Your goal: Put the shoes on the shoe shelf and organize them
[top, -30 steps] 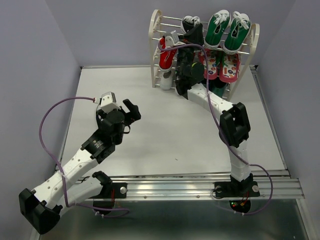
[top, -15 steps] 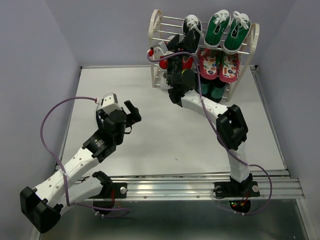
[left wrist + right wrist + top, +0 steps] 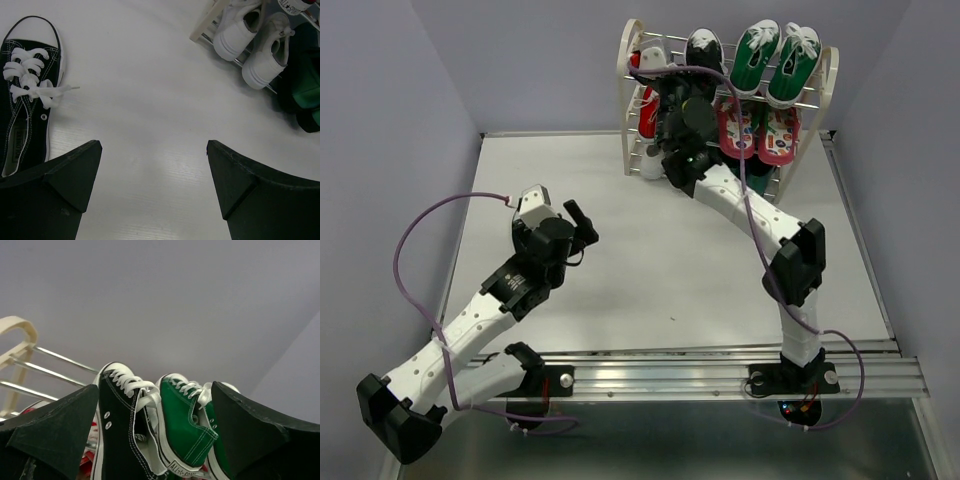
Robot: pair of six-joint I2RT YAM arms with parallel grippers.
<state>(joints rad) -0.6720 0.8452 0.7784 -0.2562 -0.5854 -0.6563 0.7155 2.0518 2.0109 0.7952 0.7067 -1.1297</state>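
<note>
The shoe shelf (image 3: pixel 828 88) stands at the table's back edge. A black shoe (image 3: pixel 703 47) rests toe-up at the left of its top tier. My right gripper (image 3: pixel 682 85) hangs just below and in front of that shoe, open. In the right wrist view the black shoe (image 3: pixel 117 430) shows between the wide-apart fingers, free of both. A red shoe (image 3: pixel 646 108) sits on the middle tier and a white pair (image 3: pixel 250 42) on the bottom one. A second black shoe (image 3: pixel 27 100) lies on the table left of my open, empty left gripper (image 3: pixel 153 147); the left arm hides it from the top camera.
A green pair (image 3: pixel 775 58) fills the right of the top tier, with a pink patterned pair (image 3: pixel 758 130) below it. My left gripper (image 3: pixel 582 225) hovers over the table's left middle. Purple cables loop from both wrists. Walls close in on both sides.
My right gripper went from shut to wide open and let go of the black shoe, which now rests on the top tier. The left arm barely shifted.
</note>
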